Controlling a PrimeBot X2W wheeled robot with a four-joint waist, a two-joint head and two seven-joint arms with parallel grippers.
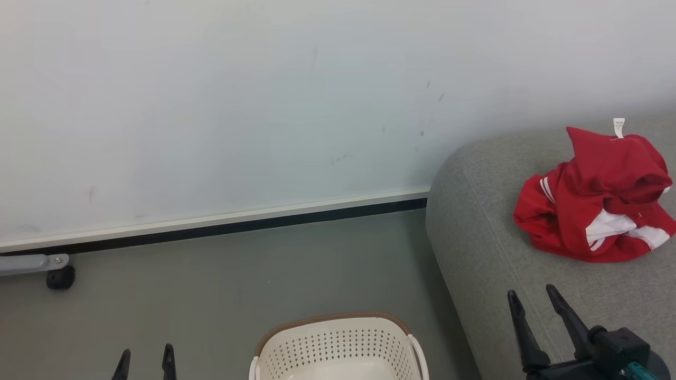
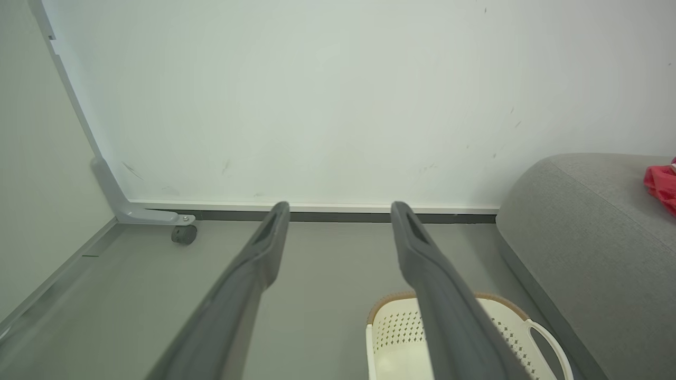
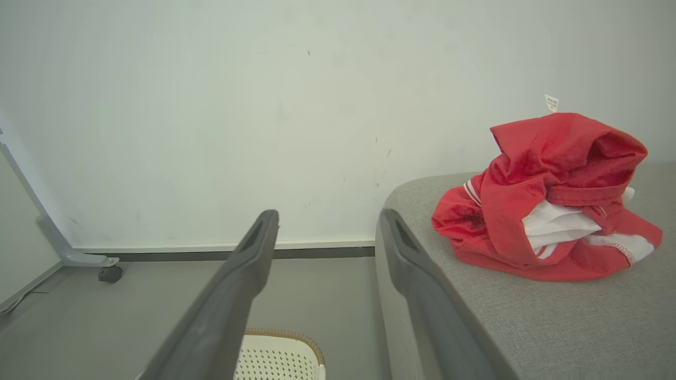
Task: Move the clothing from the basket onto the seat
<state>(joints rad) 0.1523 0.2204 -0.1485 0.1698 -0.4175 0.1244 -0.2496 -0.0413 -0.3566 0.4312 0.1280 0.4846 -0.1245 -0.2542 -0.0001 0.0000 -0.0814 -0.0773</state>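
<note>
The red clothing [image 1: 597, 203] with white trim and a small white neck label lies in a crumpled heap on the grey sofa [image 1: 486, 253], as the right wrist view confirms for the clothing [image 3: 544, 206] on the sofa [image 3: 554, 322]. The cream basket [image 1: 338, 348] stands on the floor at the bottom centre; the part of its inside that I see holds nothing. My right gripper [image 1: 533, 298] is open over the sofa's front edge, short of the heap. My left gripper [image 1: 145, 356] is open at the lower left, left of the basket [image 2: 401, 338].
A pale wall with a dark skirting runs behind everything. A grey metal leg with a black caster [image 1: 59, 277] stands at the far left on the grey floor. The sofa's rounded arm [image 2: 581, 227] bulges just right of the basket.
</note>
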